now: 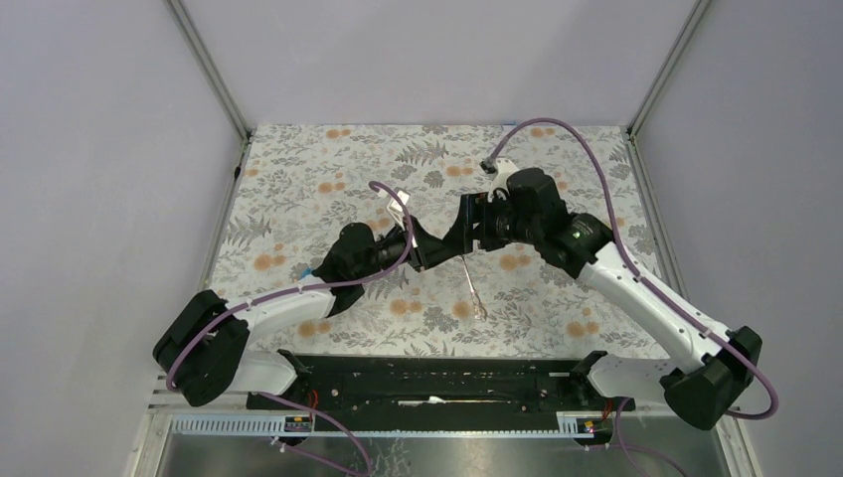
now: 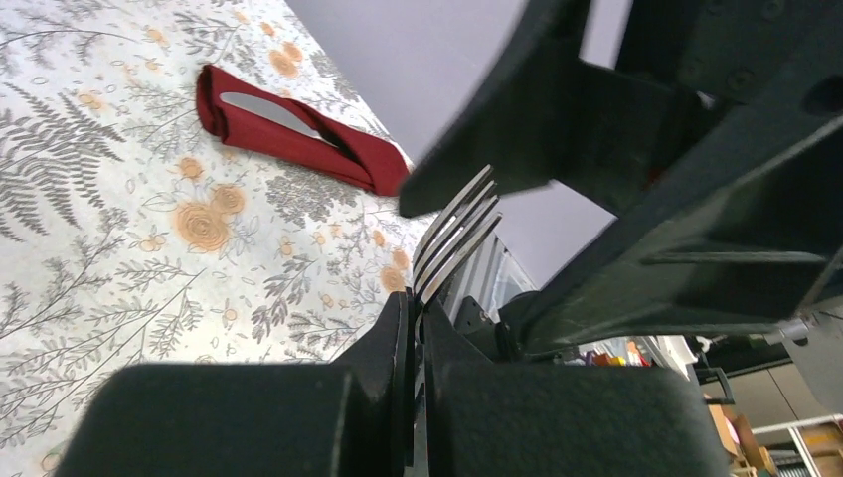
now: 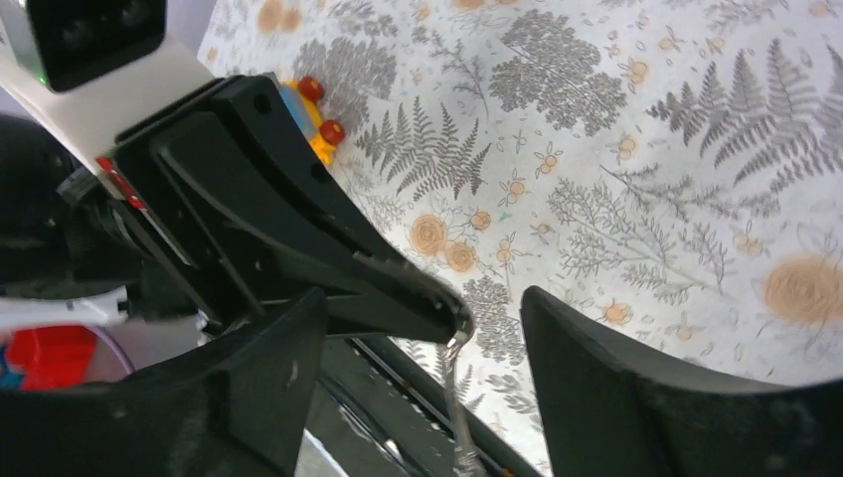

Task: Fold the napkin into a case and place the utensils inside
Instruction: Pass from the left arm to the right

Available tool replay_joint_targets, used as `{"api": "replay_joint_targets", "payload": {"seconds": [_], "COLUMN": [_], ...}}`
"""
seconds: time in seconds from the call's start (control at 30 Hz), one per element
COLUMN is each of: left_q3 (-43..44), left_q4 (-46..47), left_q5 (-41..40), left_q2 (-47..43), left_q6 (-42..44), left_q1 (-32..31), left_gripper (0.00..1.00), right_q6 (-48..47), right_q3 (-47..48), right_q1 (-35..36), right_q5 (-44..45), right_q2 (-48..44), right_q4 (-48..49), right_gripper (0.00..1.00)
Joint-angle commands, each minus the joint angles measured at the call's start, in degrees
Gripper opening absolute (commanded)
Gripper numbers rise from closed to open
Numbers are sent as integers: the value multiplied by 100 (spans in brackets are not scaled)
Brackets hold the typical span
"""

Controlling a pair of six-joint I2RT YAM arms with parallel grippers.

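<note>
Silver fork (image 2: pixel 457 234) pinched by left end effector (image 2: pixel 418 303); right end effector (image 3: pixel 422 308) gapes beside it

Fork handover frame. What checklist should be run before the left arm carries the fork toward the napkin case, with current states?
1. Grip: left pincer shut on the fork, near its tines: ok.
2. Release: right pincer open: ok.
3. Clearance: right pincer's fingers free of the tines: cannot tell.
4. Target: case lying on the tablecloth, knife already in it: ok.
5. Opening: case mouth wide enough for the fork: cannot tell.
</note>
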Motion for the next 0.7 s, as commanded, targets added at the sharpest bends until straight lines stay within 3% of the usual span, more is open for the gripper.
{"api": "replay_joint_targets", "payload": {"seconds": [0.0, 0.1, 0.33, 0.47, 0.67], "left_q3": [-34, -78, -54, 28, 42], "left_q4": [-73, -212, -289, -443, -525], "left_q5": [-489, -712, -931, -962, -989], "left_q2": [-294, -442, -587, -601, -617], "left_q6": [105, 108, 73, 113, 152], "left_q1": [-16, -17, -16, -22, -15], "left_gripper": [0, 0, 0, 0, 0], "right_q6": [841, 419, -146, -464, -738], "right_q3": [-106, -294, -264, 101, 625], "right_q1": [446, 562, 936, 1478, 1994], "right_q5": [1839, 2092, 1853, 2428, 3089], "right_q2": [-566, -980, -848, -425, 245], "right_q4": [380, 427, -120, -563, -994], "right_gripper": [75, 72, 42, 35, 39]}}
